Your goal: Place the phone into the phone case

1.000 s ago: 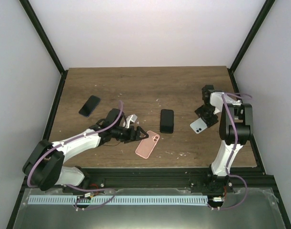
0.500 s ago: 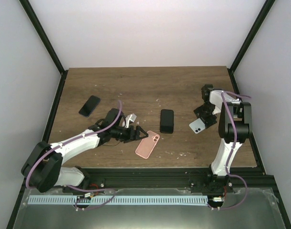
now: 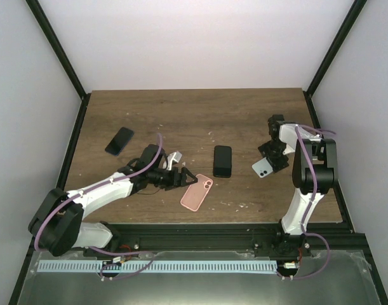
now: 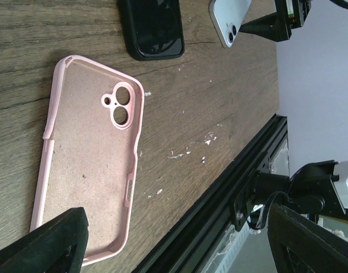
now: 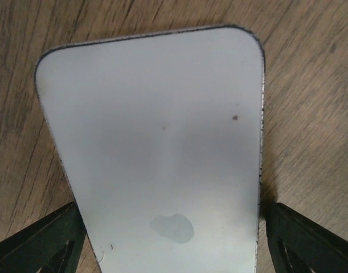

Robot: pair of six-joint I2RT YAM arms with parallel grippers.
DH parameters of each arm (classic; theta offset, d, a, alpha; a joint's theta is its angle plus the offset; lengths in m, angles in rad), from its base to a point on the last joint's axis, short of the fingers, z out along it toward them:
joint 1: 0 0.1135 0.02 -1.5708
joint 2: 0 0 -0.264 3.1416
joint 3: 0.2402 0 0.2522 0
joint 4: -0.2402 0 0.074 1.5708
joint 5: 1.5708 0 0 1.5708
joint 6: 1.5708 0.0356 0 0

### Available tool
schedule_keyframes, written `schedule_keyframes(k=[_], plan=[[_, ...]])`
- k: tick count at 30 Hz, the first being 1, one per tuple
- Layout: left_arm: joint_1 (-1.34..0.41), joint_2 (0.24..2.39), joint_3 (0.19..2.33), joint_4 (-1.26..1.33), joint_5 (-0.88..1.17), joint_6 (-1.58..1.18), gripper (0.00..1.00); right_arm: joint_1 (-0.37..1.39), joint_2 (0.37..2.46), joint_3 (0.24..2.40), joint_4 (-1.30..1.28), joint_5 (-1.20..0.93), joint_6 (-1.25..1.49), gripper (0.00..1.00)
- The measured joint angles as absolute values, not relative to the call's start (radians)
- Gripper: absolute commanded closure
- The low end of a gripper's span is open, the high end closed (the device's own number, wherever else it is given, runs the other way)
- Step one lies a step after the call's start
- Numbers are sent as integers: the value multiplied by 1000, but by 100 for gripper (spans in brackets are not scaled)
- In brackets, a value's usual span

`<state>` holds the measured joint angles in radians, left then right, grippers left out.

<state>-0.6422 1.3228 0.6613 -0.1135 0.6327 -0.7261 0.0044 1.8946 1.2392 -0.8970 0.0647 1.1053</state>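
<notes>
A white phone (image 3: 264, 167) lies back up on the right of the wooden table (image 3: 181, 114). My right gripper (image 3: 275, 157) is down over it. In the right wrist view the phone (image 5: 162, 142) fills the frame, and the gripper (image 5: 174, 239) has a fingertip against each long edge. An empty pink phone case (image 3: 197, 192) lies open side up at centre front. My left gripper (image 3: 185, 179) is open and empty just left of it. In the left wrist view the case (image 4: 88, 170) lies beside one fingertip of that gripper (image 4: 179, 244).
A black phone or case (image 3: 222, 161) lies between the pink case and the white phone, and shows in the left wrist view (image 4: 154, 28). Another black phone (image 3: 119, 140) lies at the left rear. The black frame rail (image 3: 213, 229) runs along the table's front edge.
My right gripper has shifted slightly down and left over the white phone, and the phone has nudged a little left. The left arm and the pink case have not moved.
</notes>
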Motion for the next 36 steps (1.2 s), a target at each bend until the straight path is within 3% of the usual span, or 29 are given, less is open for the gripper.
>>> schedule_keyframes(k=[22,36], plan=[[-649,1322,670,-90,620,-759,18,44,1838,1164,-848,53,1070,30],[-674,1454,686,82,640,-786,27,228,1790,1110,-886,-77,1060,36]])
